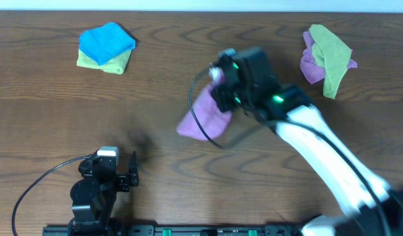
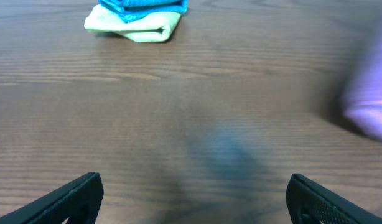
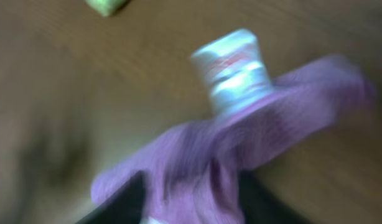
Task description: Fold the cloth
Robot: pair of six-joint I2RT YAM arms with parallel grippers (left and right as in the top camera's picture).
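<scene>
Overhead, my right end effector [image 1: 219, 84] is letting go of the purple cloth [image 1: 201, 118] at the surface's [image 1: 155, 85] centre; my left end effector [image 1: 126, 176] sits at 7 o'clock. Left wrist alone shows its fingers [image 2: 73, 199] spread wide. Right wrist: cloth blurred, bunched between my opening fingers.

Blue-green folded stack [image 1: 106, 42] — green-purple rumpled heap [image 1: 329, 54]

The overhead camera is looking straight down on the whole desk [image 1: 57, 124], with the far edge at the top of its frame. The left wrist camera is sitting low and facing the far side, the left pincer [image 2: 194, 196] framing its bottom corners. It is sharing the blue-and-green stack [image 2: 136, 17] and the purple cloth [image 2: 368, 102] with the overhead. The right wrist camera is hanging very close over that cloth, blurred.
</scene>
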